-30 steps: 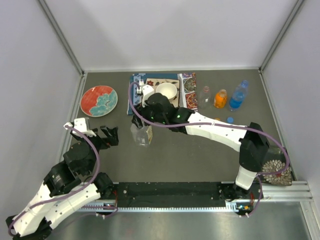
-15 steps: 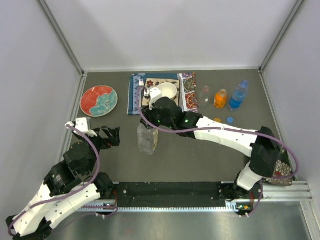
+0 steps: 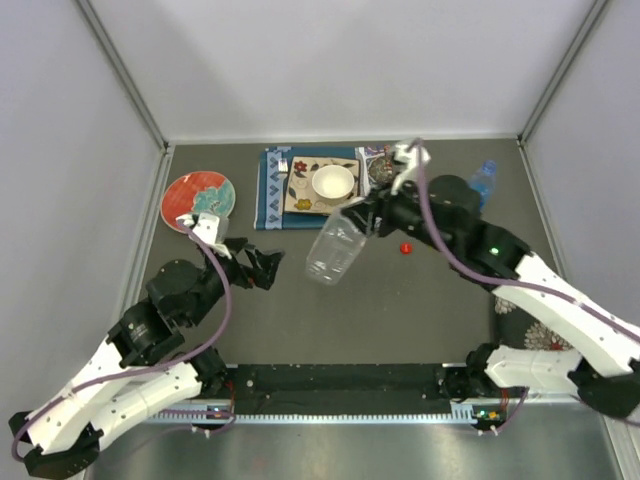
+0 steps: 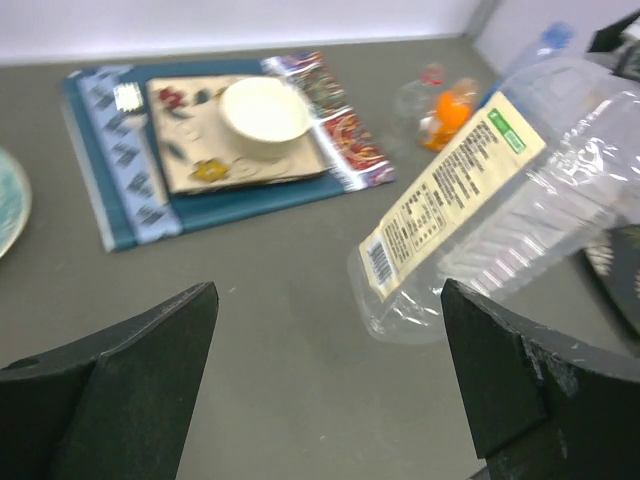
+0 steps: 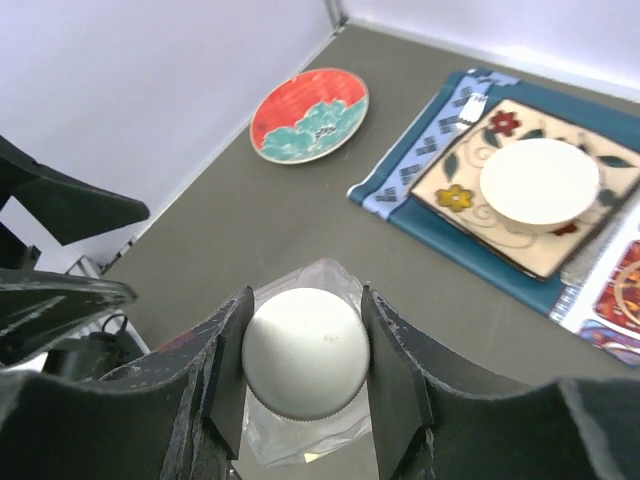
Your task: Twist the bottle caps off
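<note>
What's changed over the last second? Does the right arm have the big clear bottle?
Yes. The right gripper, jaws shut on the white cap, has swung back to the right and carried the wide clear bottle with it. The bottle is now tilted. The left gripper, jaws open, has advanced toward the bottle. The white bowl, mat and plate have not moved.

Dark grey counter (image 3: pixel 330 330) is lying matte under soft, even light. Pale back wall (image 3: pixel 340 60) is rising plain behind it. Left wall (image 3: pixel 60 150) and right wall (image 3: pixel 612 120) are closing the sides. Aluminium struts (image 3: pixel 125 75) are running down the rear corners. Silver rail (image 3: pixel 330 416) is edging the near side.
</note>
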You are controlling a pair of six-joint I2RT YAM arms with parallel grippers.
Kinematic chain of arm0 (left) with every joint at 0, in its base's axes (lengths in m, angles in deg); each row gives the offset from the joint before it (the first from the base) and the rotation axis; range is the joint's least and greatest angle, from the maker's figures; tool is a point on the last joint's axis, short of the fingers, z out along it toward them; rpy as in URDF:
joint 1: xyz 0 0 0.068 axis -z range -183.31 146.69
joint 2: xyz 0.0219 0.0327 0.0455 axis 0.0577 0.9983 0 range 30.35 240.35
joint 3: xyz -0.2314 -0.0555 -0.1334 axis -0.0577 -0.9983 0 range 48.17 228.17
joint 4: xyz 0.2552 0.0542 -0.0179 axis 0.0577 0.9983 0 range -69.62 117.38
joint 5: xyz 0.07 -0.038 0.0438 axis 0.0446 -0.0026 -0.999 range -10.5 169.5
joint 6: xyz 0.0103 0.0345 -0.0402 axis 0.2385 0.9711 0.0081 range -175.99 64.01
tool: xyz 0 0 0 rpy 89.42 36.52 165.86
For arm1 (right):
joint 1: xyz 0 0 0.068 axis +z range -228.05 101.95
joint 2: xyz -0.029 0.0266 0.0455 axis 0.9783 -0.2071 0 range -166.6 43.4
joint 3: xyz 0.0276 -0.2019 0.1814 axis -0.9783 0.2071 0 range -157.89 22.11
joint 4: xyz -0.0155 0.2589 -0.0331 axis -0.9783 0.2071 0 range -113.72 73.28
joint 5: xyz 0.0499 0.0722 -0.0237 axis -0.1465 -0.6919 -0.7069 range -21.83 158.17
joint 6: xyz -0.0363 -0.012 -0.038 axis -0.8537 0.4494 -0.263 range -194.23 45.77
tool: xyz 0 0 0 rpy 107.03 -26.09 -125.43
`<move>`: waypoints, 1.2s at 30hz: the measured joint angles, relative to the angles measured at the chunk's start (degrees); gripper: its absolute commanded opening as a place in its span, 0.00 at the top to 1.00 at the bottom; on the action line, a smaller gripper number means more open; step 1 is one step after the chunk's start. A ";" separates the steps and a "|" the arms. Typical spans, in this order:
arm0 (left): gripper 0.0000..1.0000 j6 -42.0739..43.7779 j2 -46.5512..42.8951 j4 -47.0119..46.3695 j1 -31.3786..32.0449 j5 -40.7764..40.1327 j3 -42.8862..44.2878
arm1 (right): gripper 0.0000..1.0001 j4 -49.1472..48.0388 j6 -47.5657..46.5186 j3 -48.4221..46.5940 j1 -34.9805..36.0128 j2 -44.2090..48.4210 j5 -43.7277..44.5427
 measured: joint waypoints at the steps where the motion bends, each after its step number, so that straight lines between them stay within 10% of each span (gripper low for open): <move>1: 0.01 0.39 1.07 -1.07 -0.02 2.01 0.79 | 1.00 0.63 0.22 0.83 -2.08 2.58 -1.51; 18: 0.01 -8.24 21.53 -34.18 -5.05 57.99 4.72 | 1.00 10.67 3.34 4.57 -13.46 20.35 -29.24; 36: 0.01 -11.13 26.34 -37.29 -5.29 69.29 4.94 | 1.00 8.81 5.29 0.79 -13.46 19.74 -36.50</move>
